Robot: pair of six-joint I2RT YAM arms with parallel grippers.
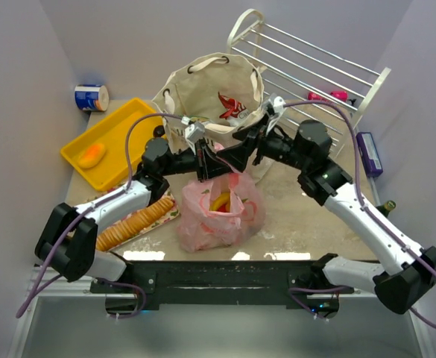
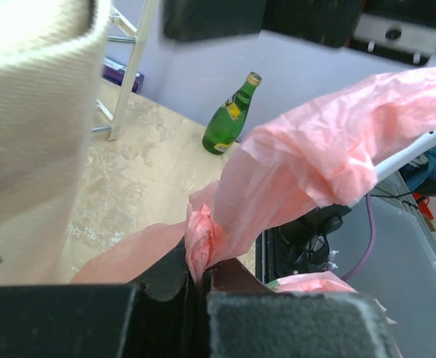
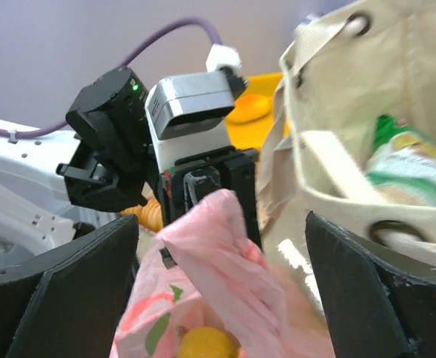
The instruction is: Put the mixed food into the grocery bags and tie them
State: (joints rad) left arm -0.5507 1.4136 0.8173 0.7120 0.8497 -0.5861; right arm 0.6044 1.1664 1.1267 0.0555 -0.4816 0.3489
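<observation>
Near the table's (image 1: 299, 216) front edge, the pink bag (image 1: 219, 212), with yellow fruit (image 1: 220, 201) inside, is pinched at its top by the left gripper (image 2: 200, 283), the right gripper (image 3: 221, 224) is spread around it, and a red packet (image 1: 231, 107) and chip packet (image 3: 408, 160) are held in the tote (image 1: 203, 86) behind.

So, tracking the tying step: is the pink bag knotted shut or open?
Open: the pink bag gapes, yellow fruit showing inside, no knot visible; the left gripper pinches a strip of its top.
</observation>
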